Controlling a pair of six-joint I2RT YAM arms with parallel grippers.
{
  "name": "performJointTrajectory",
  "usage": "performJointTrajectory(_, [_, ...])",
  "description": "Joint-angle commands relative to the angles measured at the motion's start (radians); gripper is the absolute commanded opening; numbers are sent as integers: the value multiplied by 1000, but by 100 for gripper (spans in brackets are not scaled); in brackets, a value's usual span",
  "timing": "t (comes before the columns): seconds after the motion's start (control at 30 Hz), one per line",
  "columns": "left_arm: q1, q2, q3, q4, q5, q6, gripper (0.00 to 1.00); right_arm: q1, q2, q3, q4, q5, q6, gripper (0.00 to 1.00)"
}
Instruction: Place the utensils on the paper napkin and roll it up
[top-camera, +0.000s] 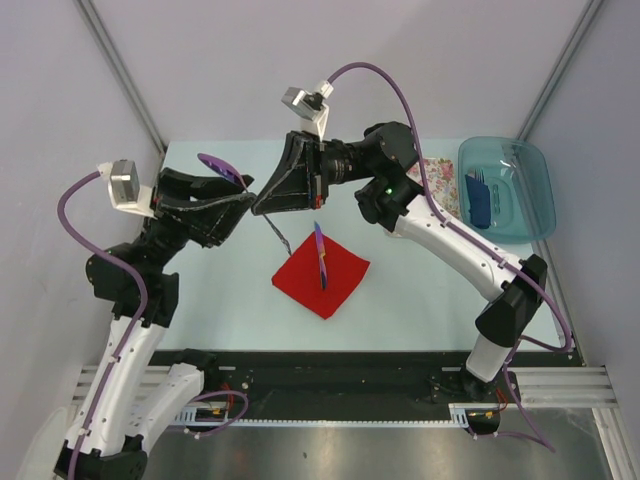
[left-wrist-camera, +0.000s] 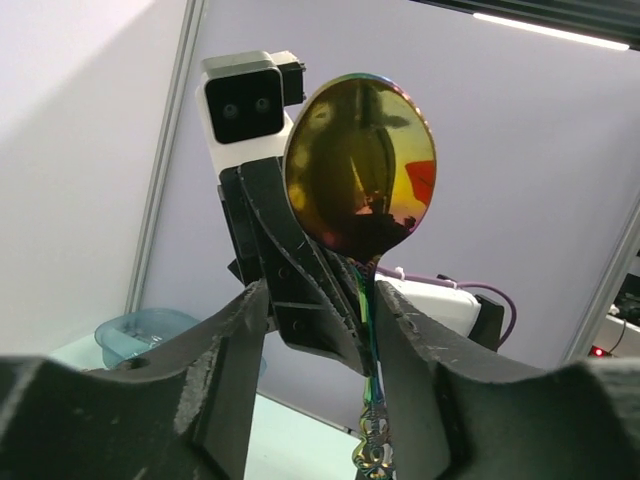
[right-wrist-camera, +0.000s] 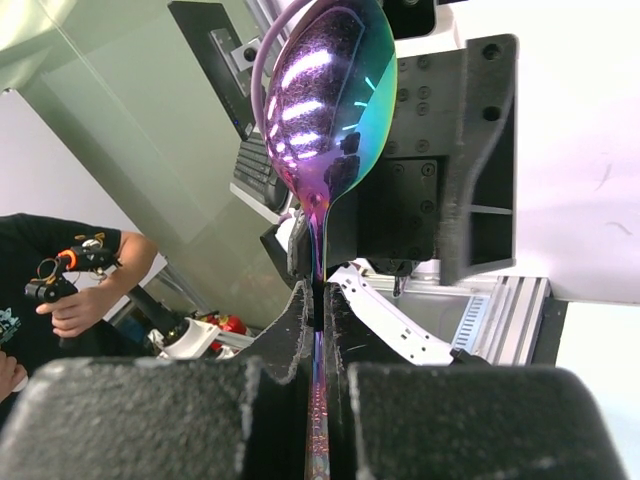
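Pale blue table (top-camera: 220, 290) from above: the red napkin (top-camera: 340, 282) lies in the middle with one utensil (top-camera: 320, 255) on it. All the views show the grips. The right gripper (right-wrist-camera: 318, 300) pinches the spoon (right-wrist-camera: 335, 100) handle tight. The left gripper (left-wrist-camera: 322, 295) has its fingers apart around that handle.
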Motion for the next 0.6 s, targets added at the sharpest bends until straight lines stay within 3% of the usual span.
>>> performJointTrajectory(0.0, [-10, 8, 11, 37, 9, -22, 49, 4, -4, 23, 59, 5, -2, 0])
performJointTrajectory(0.13, [-10, 11, 15, 49, 8, -36, 33, 4, -2, 15, 60, 3, 3, 0])
performJointTrajectory(0.3, [-12, 16, 22, 49, 6, -62, 21, 4, -4, 6, 67, 6, 10, 0])
performJointTrajectory(0.4, [-12, 19, 26, 48, 8, -71, 6, -5, -7, 0, 67, 9, 18, 0])
performJointTrajectory(0.43, [-12, 22, 26, 48, 8, -71, 0, -8, -8, 0, 65, 11, 18, 2])
performJointTrajectory(0.5, [-12, 24, 26, 43, 8, -77, 0, -16, -8, -6, 67, 12, 23, 14])
performJointTrajectory(0.57, [-12, 27, 26, 34, 4, -78, 0, -24, -16, -15, 65, 15, 24, 18])
